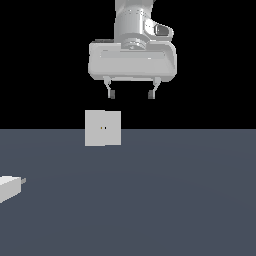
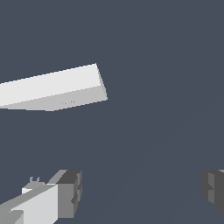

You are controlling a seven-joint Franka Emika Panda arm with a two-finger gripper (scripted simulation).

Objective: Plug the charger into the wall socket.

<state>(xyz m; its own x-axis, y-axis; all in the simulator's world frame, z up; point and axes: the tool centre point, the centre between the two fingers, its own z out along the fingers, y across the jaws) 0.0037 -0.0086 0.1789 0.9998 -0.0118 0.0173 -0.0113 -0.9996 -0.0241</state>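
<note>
My jaws (image 1: pixel 131 94) hang spread wide apart with nothing between them, high above the dark grey-blue desk (image 1: pixel 165 200). In the exterior view my two short dark-tipped fingers (image 1: pixel 112 93) point straight down from the broad pale body of my hand, with black background behind them.

The wall socket (image 1: pixel 102 128) stands upright on the desk below me, a flat light grey-white square plate with two tiny dark holes at its centre. It sits a little toward the exterior view's left of my hand, roughly under my finger on that side, and well below my fingertips, not touching them. In the wrist view I see the wall socket (image 2: pixel 57 87) from above as a long pale slab, its top edge bright and its face shaded, with the two small holes just visible on the shaded face. My finger pads (image 2: pixel 70 192) show near the frame's edge as grey blocks, far apart from each other.

The charger (image 1: pixel 11 187) lies on the desk at the very edge of the exterior view's left, partly cut off by the frame. It is a small white block with thin short prongs sticking out toward the exterior view's right. It rests well apart from the wall socket and well apart from me.
</note>
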